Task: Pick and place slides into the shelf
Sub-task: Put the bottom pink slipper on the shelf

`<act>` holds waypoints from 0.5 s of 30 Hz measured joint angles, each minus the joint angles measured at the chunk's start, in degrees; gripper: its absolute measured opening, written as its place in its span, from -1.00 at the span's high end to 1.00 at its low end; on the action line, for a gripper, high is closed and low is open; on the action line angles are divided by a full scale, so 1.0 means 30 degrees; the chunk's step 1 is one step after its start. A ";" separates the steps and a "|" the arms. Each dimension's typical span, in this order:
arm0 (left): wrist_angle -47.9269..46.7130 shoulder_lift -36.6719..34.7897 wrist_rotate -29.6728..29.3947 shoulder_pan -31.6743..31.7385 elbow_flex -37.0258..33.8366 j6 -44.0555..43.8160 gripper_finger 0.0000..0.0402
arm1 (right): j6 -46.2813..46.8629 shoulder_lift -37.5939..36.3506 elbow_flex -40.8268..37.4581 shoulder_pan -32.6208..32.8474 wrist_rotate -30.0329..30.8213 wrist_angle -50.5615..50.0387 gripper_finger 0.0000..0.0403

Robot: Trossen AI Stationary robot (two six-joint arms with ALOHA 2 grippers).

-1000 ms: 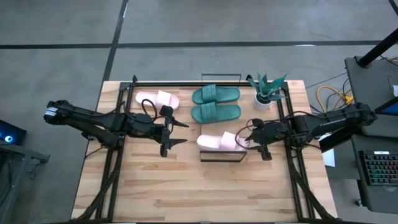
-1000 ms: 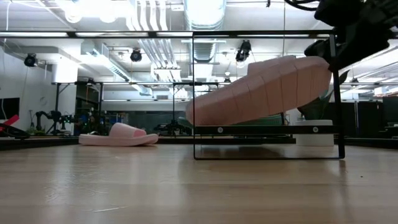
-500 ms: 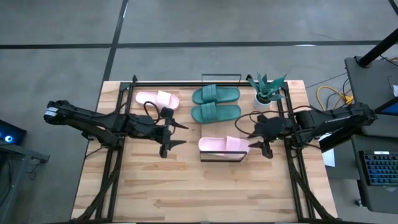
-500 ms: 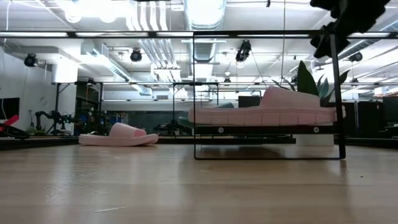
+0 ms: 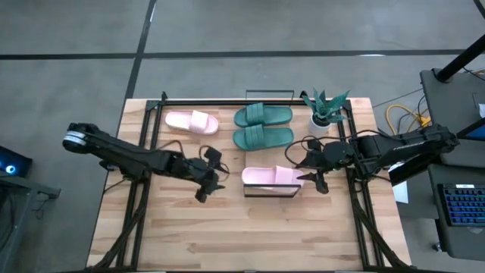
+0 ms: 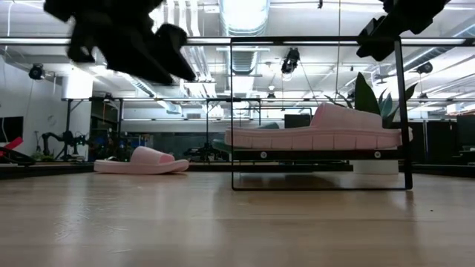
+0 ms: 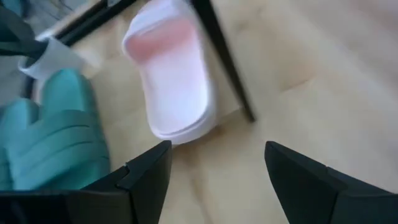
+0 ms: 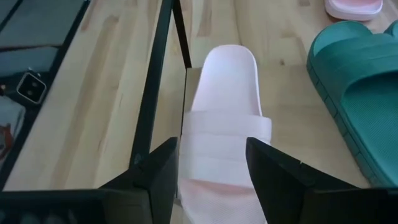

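Left gripper (image 5: 208, 182) has swung toward the shelf (image 5: 270, 188) since half a second ago and now hangs over the table (image 5: 227, 235) just left of it, fingers apart, holding nothing. Pink slide (image 5: 271, 176) on the shelf hasn't moved; it lies flat on the plank, strap end toward the right arm. Right gripper (image 5: 312, 171) has drifted slightly toward it, fingers spread, off the slide at its strap end.

Hard to read: low view shows the left gripper (image 6: 126, 41) only as a dark blur up top and the right gripper (image 6: 393, 26) cut off by the frame edge. Left wrist view is motion-smeared; pink slide (image 7: 171, 87) and a teal slide (image 7: 56, 137) are still recognisable. Shelf's lower level is hidden from above.

Shelf holds 1 pink slide (image 8: 224, 143), nothing else visible on it. Other pink slide (image 5: 192, 122) sits on the table at back left; 2 teal slides (image 5: 262, 127) lie side by side behind the shelf. Potted plant (image 5: 324, 111) stands at back right.
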 joint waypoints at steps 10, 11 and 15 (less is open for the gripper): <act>0.4823 0.4607 -0.4225 -0.0007 -0.0322 0.5556 -0.21 | -0.0100 0.0655 -0.0029 0.0000 -0.0003 0.0034 0.12; 0.4894 0.4985 -0.4257 -0.0007 -0.0235 0.5997 -0.21 | -0.0102 0.0662 -0.0029 0.0000 -0.0003 0.0002 0.12; 0.5708 0.6170 -0.4921 -0.0007 -0.0029 0.7199 -0.21 | -0.0105 0.0667 -0.0029 0.0000 -0.0003 -0.0015 0.12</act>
